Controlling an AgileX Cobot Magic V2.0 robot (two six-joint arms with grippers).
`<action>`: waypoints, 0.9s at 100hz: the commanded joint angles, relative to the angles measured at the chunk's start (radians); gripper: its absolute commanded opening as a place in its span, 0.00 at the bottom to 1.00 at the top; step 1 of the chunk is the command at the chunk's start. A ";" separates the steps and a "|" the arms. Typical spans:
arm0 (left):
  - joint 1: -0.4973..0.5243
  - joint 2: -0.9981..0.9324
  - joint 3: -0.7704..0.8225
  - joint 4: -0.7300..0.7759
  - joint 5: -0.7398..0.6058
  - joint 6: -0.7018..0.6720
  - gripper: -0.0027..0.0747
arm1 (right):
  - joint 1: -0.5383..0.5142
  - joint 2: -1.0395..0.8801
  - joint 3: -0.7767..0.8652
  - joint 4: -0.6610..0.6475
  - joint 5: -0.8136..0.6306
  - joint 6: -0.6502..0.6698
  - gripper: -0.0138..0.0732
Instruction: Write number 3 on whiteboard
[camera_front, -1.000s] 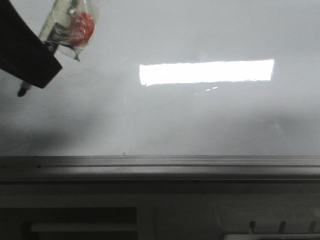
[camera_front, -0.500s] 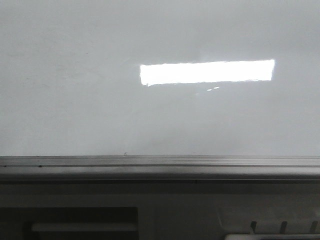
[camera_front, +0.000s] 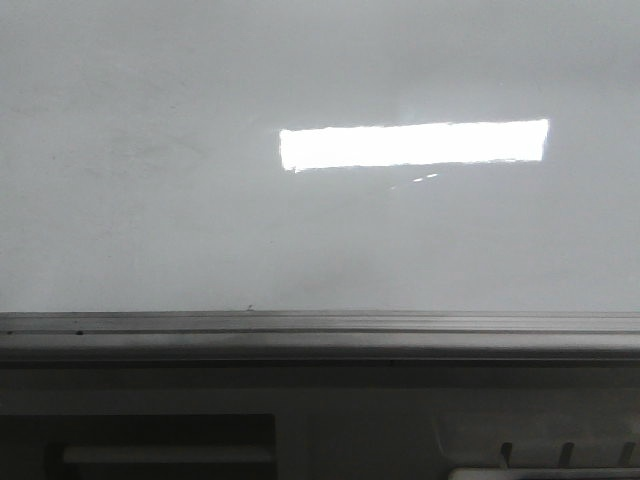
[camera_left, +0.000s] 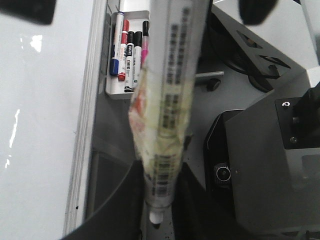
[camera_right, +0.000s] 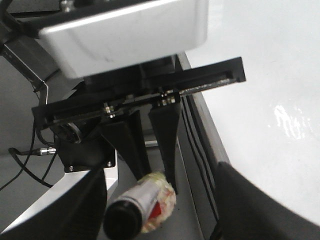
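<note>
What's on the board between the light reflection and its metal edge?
Nothing; front view shows bare whiteboard between light reflection and metal edge, no marker stroke.

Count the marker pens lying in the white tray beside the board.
5, side by side in the tray: blue-capped pen, red-capped pen, two black-capped pens, pink pen. The wrapped marker in front may hide more.

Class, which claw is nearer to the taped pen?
Left. The left claw is shut on the pen, beside the whiteboard. The right claw is open, its fingers either side of the pen's dark end, not touching it.
</note>
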 joint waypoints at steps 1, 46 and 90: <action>-0.009 0.005 -0.032 -0.057 -0.026 0.001 0.01 | 0.005 0.021 -0.056 0.020 -0.006 -0.008 0.64; -0.009 0.005 -0.032 -0.089 -0.026 0.001 0.01 | 0.005 0.073 -0.063 0.051 0.025 -0.008 0.42; -0.009 0.005 -0.032 -0.093 -0.085 -0.080 0.02 | 0.005 0.073 -0.063 0.079 0.011 -0.008 0.19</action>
